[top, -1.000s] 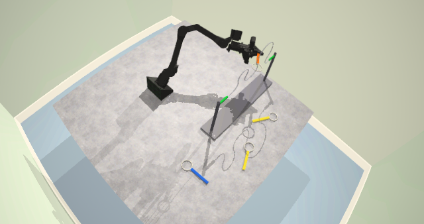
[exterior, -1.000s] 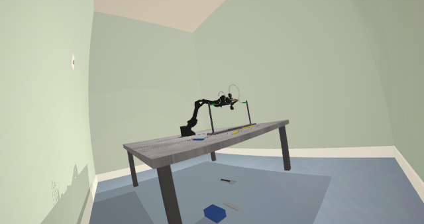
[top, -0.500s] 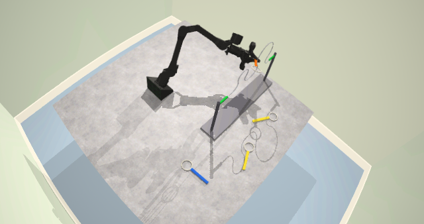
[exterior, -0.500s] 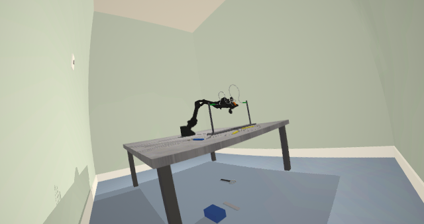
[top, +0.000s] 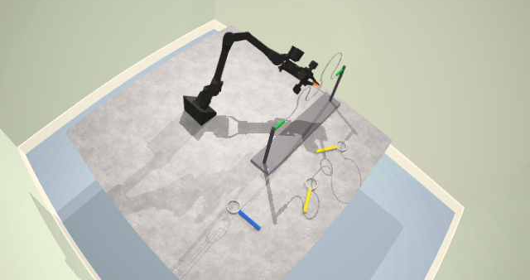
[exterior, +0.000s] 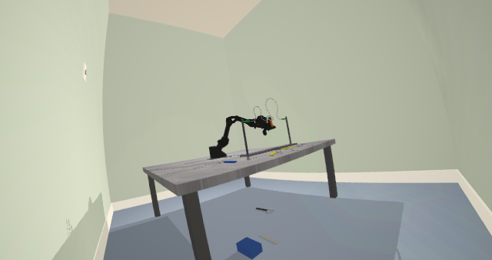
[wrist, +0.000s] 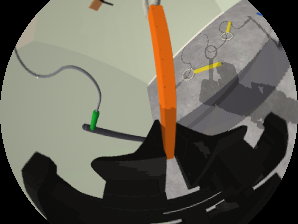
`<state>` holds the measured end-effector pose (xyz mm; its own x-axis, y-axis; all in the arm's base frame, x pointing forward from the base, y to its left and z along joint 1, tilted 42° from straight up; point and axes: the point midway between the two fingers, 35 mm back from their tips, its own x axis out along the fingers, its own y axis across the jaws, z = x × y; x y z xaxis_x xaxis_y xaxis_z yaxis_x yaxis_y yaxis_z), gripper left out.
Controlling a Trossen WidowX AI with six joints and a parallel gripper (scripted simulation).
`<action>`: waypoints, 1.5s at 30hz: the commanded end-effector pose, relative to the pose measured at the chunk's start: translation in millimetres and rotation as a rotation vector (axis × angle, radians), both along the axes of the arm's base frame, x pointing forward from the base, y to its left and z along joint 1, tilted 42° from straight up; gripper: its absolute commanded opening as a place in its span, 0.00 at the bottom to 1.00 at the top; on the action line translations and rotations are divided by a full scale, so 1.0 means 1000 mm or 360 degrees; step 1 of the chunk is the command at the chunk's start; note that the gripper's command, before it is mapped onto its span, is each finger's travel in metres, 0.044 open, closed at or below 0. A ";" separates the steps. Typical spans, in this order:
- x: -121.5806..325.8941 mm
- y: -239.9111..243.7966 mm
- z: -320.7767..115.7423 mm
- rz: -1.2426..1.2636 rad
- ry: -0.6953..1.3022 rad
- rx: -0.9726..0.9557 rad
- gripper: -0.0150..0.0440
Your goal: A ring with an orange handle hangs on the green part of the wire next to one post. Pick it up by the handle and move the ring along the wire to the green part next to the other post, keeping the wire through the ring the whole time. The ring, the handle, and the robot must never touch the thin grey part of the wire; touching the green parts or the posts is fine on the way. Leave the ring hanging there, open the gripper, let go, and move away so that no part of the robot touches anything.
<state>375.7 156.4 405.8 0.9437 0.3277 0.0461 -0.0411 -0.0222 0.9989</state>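
My gripper (top: pixel 316 84) (wrist: pixel 160 121) is shut on the orange handle (top: pixel 315 84) (exterior: pixel 272 124) (wrist: pixel 164 65). The pale ring (exterior: pixel 270 118) is above the handle in the exterior view, around the dip between the two wire loops; it is mostly cut off at the top of the wrist view. Whether the wire passes through it or touches it is too small to tell. The thin grey wire (exterior: pixel 277 106) (wrist: pixel 70 66) runs between the near green part (top: pixel 280 124) (exterior: pixel 246 121) and the far green part (top: pixel 339 71) (exterior: pixel 284 118) (wrist: pixel 94 120).
The near post (top: pixel 269 145) (exterior: pixel 245 138) and far post (top: pixel 338 83) (exterior: pixel 288 131) (wrist: pixel 115 133) rise from a grey base plate (top: pixel 269 164). Two yellow-handled rings (top: pixel 307 200) (top: pixel 326 149) and a blue-handled ring (top: pixel 249 220) lie on the table (top: pixel 145 85).
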 end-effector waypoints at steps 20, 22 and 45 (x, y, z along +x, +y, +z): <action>0.000 -0.019 -0.084 -0.0032 0.0178 -0.0863 0.00; -0.001 -0.022 -0.090 -0.0035 0.0190 -0.0925 0.00; -0.005 -0.056 -0.130 -0.0061 0.0274 -0.1325 0.00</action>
<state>371.7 104.9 282.5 0.9293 0.1689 -0.3286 0.1190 0.7051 0.6990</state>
